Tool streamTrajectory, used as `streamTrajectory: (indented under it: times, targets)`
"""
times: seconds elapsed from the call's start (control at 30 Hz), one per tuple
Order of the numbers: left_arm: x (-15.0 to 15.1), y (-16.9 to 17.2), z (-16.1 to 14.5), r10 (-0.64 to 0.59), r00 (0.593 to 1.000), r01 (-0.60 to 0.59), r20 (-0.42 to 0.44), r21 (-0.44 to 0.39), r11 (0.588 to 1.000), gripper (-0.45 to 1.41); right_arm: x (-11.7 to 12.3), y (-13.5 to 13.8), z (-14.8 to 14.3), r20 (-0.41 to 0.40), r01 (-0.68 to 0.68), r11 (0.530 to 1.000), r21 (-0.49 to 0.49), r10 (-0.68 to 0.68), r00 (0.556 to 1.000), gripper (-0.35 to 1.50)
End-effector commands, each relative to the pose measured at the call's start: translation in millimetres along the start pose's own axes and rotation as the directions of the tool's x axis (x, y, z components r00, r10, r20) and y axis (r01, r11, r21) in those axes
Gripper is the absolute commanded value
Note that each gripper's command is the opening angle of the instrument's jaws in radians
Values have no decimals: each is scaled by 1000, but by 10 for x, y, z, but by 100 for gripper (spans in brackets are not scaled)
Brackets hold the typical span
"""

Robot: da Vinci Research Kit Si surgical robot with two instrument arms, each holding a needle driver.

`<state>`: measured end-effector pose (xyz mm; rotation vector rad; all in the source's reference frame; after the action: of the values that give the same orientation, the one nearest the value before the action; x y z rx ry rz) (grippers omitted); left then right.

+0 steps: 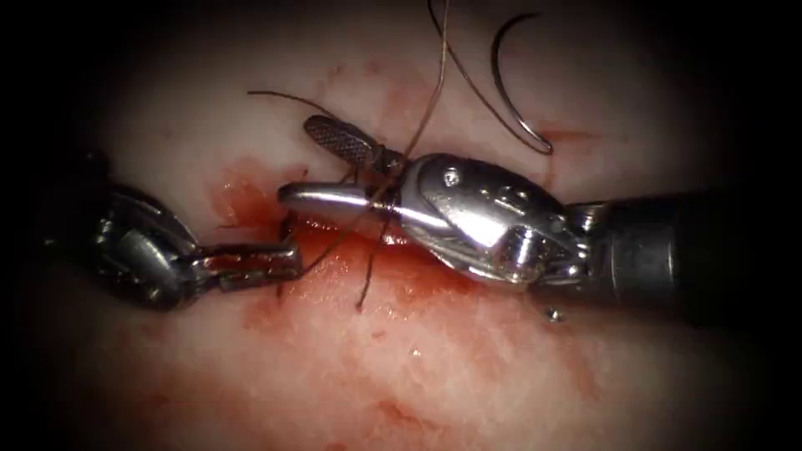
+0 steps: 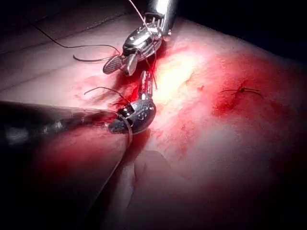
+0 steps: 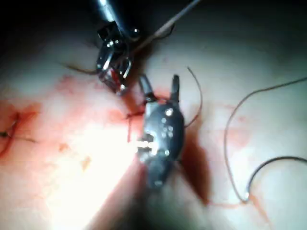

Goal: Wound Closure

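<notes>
over the cut, right tool [image 1: 334,171] gapes around thread [image 1: 434,100]; left tool [image 1: 280,260] clamps thread; curved needle [image 1: 510,92] lies loose.

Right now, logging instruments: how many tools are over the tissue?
2. The right tool, jaws open around thread at the cut; the left tool, shut on thread left of it. The needle lies free.

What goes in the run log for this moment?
left claw: shut on thread | right claw: open, empty | needle: free on tissue
</notes>
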<state>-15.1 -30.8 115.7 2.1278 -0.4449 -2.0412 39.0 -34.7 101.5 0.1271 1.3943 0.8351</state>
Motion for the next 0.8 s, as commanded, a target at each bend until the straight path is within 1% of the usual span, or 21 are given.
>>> streamTrajectory:
  times: [0.03,0.07,0.17,0.37,0.53,0.6,0.67,0.77,0.8]
  targets:
    - [-5,4,4,-1,1000,1,-2,0,1000,-45,-1,1,13,15,30,999,-17,-30,999,49]
    - [-6,3,4,-7,1000,7,-2,-1,1000,-45,0,2,20,52,91,995,-51,-88,995,47]
    - [-8,3,3,-7,1000,7,-3,-2,1000,-45,-1,2,31,118,162,983,-83,-152,981,47]
    - [-9,3,3,-7,1000,7,-4,-6,1000,-45,-5,-2,51,208,287,949,-130,-257,944,46]
    - [-10,3,3,-12,1000,12,-3,-9,1000,-45,-16,-8,62,278,343,935,-94,-306,911,46]
    - [-10,3,3,-12,1000,12,-3,-10,1000,-45,-25,-11,64,313,364,928,-81,-323,893,46]
    - [-10,3,2,-12,1000,12,-3,-10,1000,-45,-28,-11,64,326,373,925,-76,-330,886,44]
    - [-10,3,2,-18,1000,18,-2,-10,1000,-45,-28,-10,65,332,384,921,-71,-341,880,34]
    - [-10,3,2,-18,1000,18,-2,-10,1000,-45,-28,-10,65,332,384,921,-72,-341,880,22]
